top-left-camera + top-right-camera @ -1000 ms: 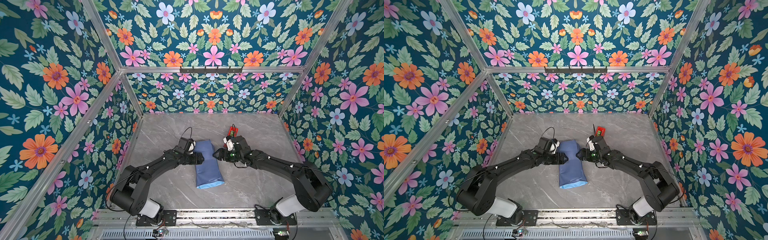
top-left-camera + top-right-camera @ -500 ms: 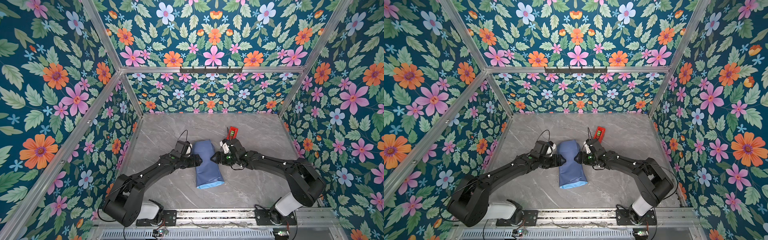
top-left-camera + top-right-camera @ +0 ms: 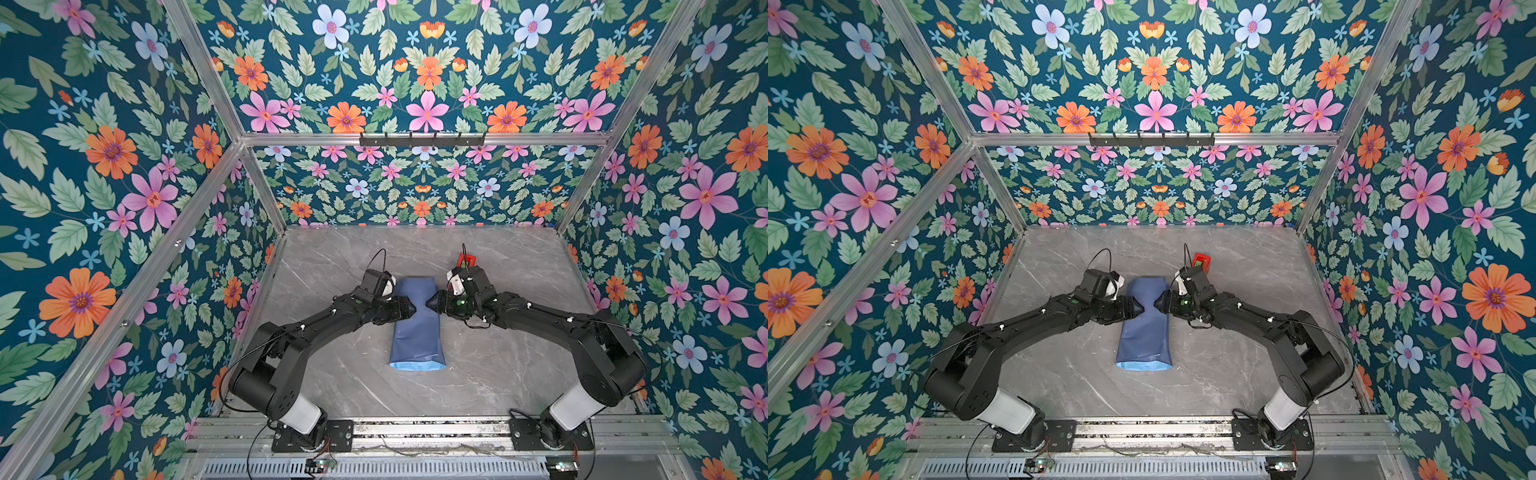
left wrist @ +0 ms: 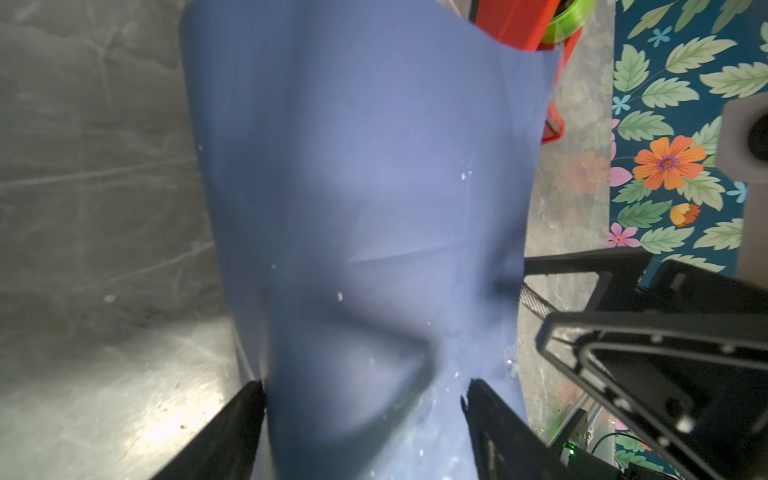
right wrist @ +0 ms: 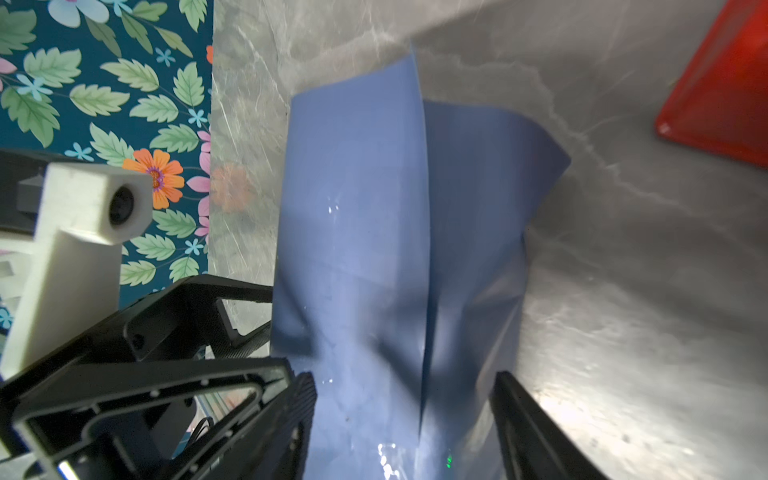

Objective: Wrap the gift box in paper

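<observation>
Paper [image 3: 417, 328] matt slate-blue, creased; table [image 3: 498, 374] polished grey marble look; dispenser [image 3: 1200, 262] glossy red plastic.

Open across the marble tabletop [image 3: 498, 374] in front of the paper [image 3: 417, 336] and behind it. Blocked mid-table by the paper itself, with the left gripper [image 3: 409, 308] and right gripper [image 3: 432, 301] at its flanks, tips near each other. Barred on either side by the slanting left arm [image 3: 324, 320] and right arm [image 3: 552, 320]. Tight behind the right gripper, with the red tape dispenser [image 3: 466, 260] just beside it. Hemmed in beyond by the floral walls [image 3: 665, 249].
</observation>
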Action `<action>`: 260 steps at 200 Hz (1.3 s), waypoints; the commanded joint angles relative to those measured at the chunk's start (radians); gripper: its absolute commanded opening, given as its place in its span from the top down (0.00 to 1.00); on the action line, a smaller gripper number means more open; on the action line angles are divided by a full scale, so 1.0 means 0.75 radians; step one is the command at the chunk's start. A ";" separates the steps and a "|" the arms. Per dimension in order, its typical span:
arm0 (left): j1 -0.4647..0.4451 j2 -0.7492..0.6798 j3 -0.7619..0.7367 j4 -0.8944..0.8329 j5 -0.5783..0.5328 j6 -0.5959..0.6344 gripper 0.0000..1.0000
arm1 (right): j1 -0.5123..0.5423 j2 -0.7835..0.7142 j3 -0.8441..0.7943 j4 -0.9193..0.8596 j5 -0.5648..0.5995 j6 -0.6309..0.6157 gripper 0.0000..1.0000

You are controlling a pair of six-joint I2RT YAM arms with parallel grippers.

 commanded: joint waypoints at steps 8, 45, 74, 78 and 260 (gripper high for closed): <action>0.003 -0.094 -0.050 -0.051 -0.106 0.062 0.14 | 0.013 -0.093 -0.055 -0.118 0.047 -0.085 0.21; 0.007 -0.329 -0.221 -0.113 -0.119 0.181 0.11 | 0.187 -0.250 -0.170 -0.149 0.105 -0.020 0.12; 0.006 -0.429 -0.342 -0.068 0.011 0.193 0.12 | 0.315 -0.245 -0.200 -0.174 0.183 0.036 0.12; 0.005 -0.430 -0.349 -0.061 0.026 0.191 0.12 | 0.327 -0.238 -0.205 -0.176 0.195 0.038 0.12; -0.153 -0.332 -0.472 0.027 -0.290 0.175 0.38 | 0.378 -0.120 -0.269 -0.104 0.412 0.000 0.41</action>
